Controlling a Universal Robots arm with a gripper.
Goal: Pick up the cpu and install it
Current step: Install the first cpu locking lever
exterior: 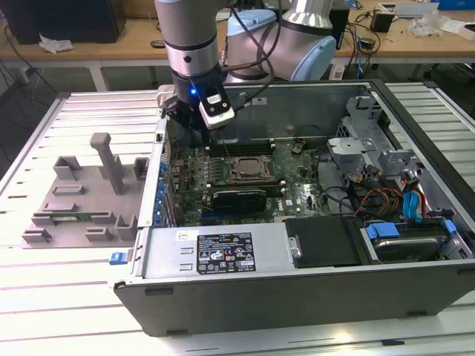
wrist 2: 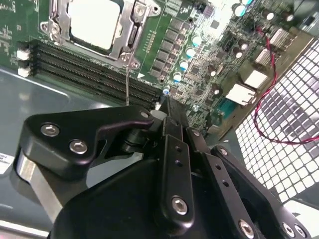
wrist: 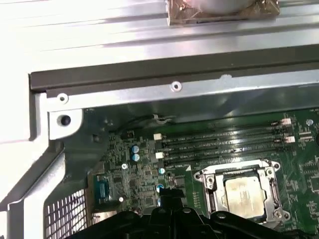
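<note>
Currently held: nothing we can see; end effector (wrist 2: 168, 110) fingers are together.
Cpu (wrist: 243, 195): lying inside the metal-framed socket (wrist: 208, 185), beside the memory slots (wrist: 224, 144).
End effector position: above the motherboard (wrist: 129, 174), apart from the cpu.

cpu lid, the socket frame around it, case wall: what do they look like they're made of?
cpu: pale, matte silver lid, probably plated metal, and it glares white under the light. Socket frame: looks like bright bare steel, stamped, with sharp glints on its edges. Case wall: dull grey sheet metal with a folded edge and small fasteners showing.
</note>
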